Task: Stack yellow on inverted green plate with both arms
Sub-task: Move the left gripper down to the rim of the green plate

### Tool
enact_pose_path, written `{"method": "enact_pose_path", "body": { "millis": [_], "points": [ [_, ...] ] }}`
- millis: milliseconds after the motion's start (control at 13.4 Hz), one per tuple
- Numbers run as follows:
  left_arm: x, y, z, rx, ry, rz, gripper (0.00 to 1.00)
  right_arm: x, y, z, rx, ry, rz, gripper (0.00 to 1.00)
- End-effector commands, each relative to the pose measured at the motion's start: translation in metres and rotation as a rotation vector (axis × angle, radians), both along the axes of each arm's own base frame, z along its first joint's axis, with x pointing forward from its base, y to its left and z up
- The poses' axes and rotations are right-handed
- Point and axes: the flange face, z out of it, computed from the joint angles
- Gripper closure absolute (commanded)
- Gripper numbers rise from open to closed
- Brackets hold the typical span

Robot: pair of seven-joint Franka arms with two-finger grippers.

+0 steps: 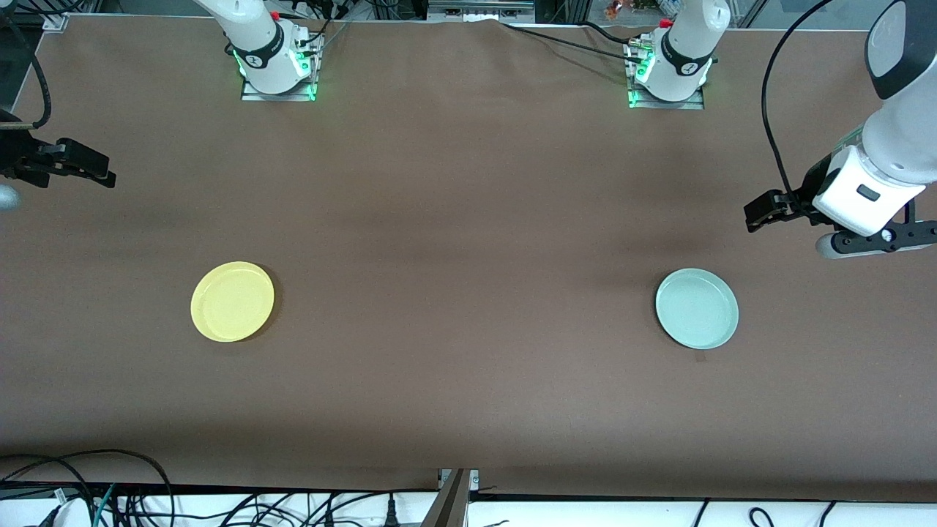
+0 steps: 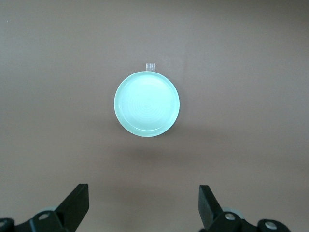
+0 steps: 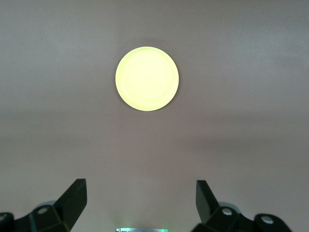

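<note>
The yellow plate (image 1: 233, 301) lies rim up on the brown table toward the right arm's end, and it shows in the right wrist view (image 3: 147, 78). The pale green plate (image 1: 697, 308) lies rim up toward the left arm's end, and it shows in the left wrist view (image 2: 147, 104). My left gripper (image 1: 761, 212) hangs open and empty high over the table's end by the green plate; its own view (image 2: 142, 195) shows the jaws wide apart. My right gripper (image 1: 88, 167) hangs open and empty high over the table's other end (image 3: 140, 191).
A small clear tab (image 1: 701, 356) lies on the table touching the green plate's rim on the side nearer the front camera. The arm bases (image 1: 278, 66) (image 1: 670, 73) stand along the table's back edge. Cables (image 1: 110, 498) lie along the table's front edge.
</note>
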Motion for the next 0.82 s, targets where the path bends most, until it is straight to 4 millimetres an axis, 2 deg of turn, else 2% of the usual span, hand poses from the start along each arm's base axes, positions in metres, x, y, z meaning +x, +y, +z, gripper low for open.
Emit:
{"method": "enact_pose_path", "body": {
  "millis": [0,75,150,299,374,524,598,748],
  "points": [
    [0.009,-0.012,-0.003,-0.001,-0.004,-0.011,0.00,0.004,-0.002,0.004,0.019,-0.008,0.004,0.00],
    [0.010,-0.018,-0.009,0.006,0.005,-0.022,0.00,0.004,-0.002,0.004,0.019,-0.008,0.002,0.00],
    [0.023,-0.023,-0.054,0.029,0.080,-0.021,0.00,0.004,-0.002,0.004,0.019,-0.008,0.004,0.00],
    [0.029,0.001,-0.071,0.039,0.113,-0.009,0.00,0.003,-0.002,0.004,0.019,-0.006,0.002,0.00],
    [0.033,0.020,-0.083,0.035,0.132,-0.037,0.00,0.003,-0.002,0.004,0.019,-0.006,0.002,0.00],
    [0.046,0.056,-0.122,0.016,0.157,-0.052,0.00,0.004,-0.002,0.004,0.019,-0.008,0.004,0.00],
    [0.049,0.076,-0.148,0.005,0.160,-0.057,0.00,0.003,-0.002,0.005,0.020,-0.008,0.004,0.00],
    [0.042,0.099,-0.201,-0.015,0.128,-0.134,0.00,0.003,-0.002,0.005,0.020,-0.008,0.004,0.00]
  ]
}}
